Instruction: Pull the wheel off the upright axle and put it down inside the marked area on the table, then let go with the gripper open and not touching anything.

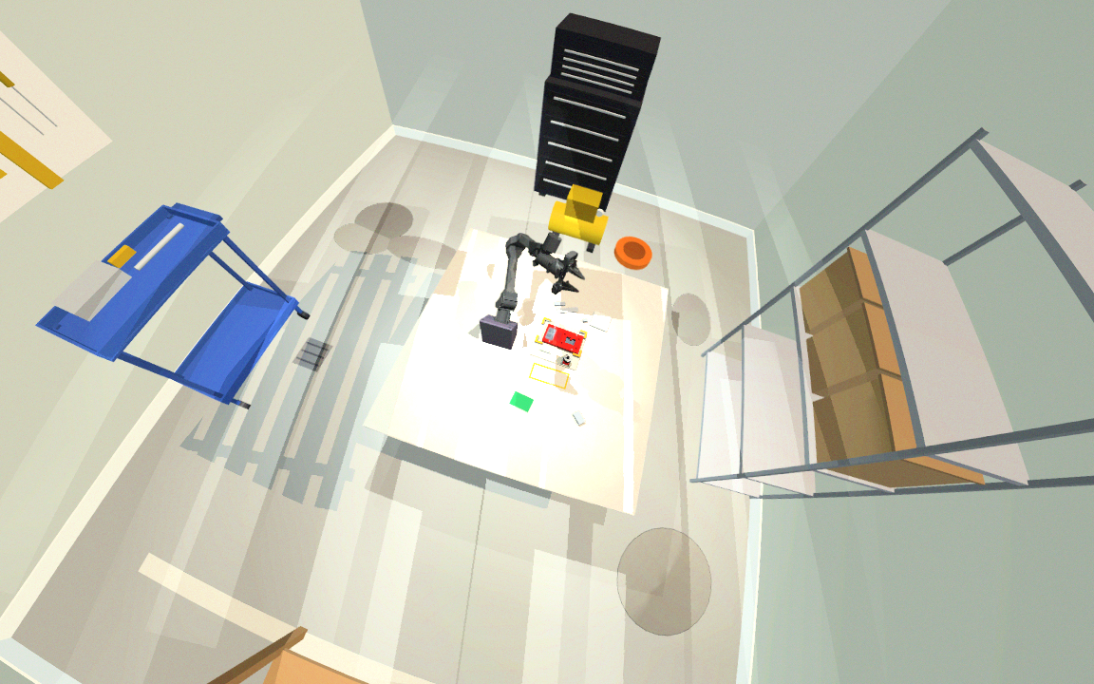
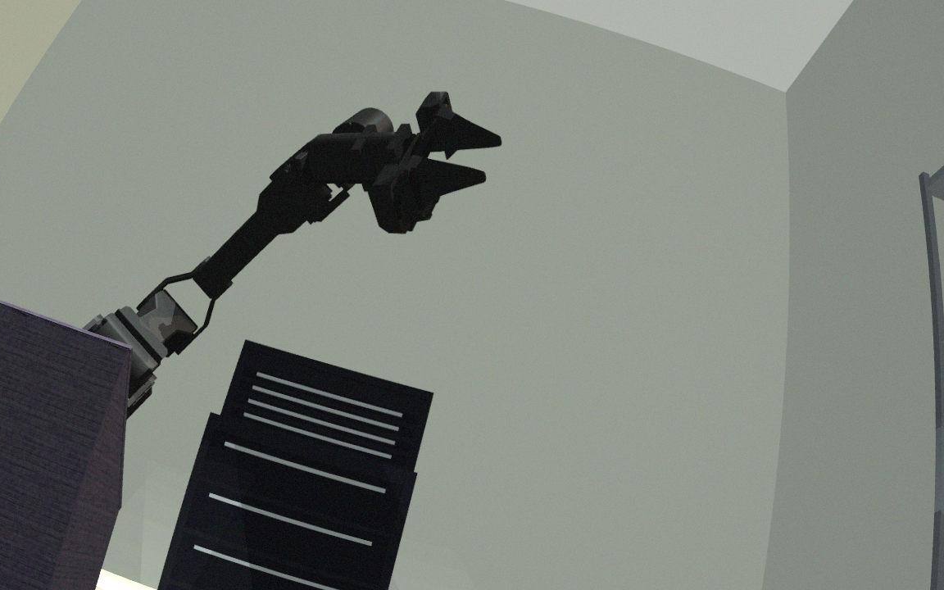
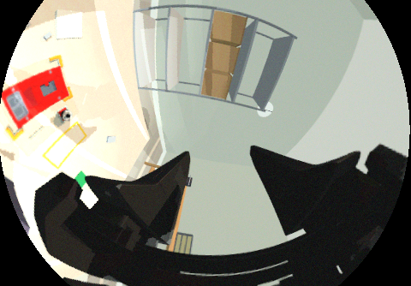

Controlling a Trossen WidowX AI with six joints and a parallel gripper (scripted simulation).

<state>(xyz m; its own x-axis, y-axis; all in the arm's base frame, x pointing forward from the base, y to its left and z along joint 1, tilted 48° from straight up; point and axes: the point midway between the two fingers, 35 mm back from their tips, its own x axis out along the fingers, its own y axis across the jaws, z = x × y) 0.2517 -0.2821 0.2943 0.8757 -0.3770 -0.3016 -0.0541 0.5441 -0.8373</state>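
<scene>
The wheel [image 1: 566, 359] [image 3: 66, 115] looks like a small dark round piece with a light ring, on a small stand with some red, beside the red plate. The axle is too small to make out. The marked area, a yellow rectangle outline [image 1: 551, 370] [image 3: 61, 140], lies on the table [image 1: 449, 374] close to the wheel, with nothing seen inside it. My gripper [image 1: 579, 282] [image 2: 492, 159] [image 3: 220, 152] is open and empty, high above the table and well away from the wheel. Its fingers point sideways, towards the shelf side of the room.
The red plate [image 1: 563, 338] [image 3: 34, 102] sits between yellow corner brackets beside the wheel. A green square [image 1: 521, 401] [image 3: 81, 179] and a small pale block [image 1: 579, 418] [image 3: 111, 139] lie beyond the outline. A dark box [image 1: 498, 332] [image 2: 35, 440] stands at the arm's base.
</scene>
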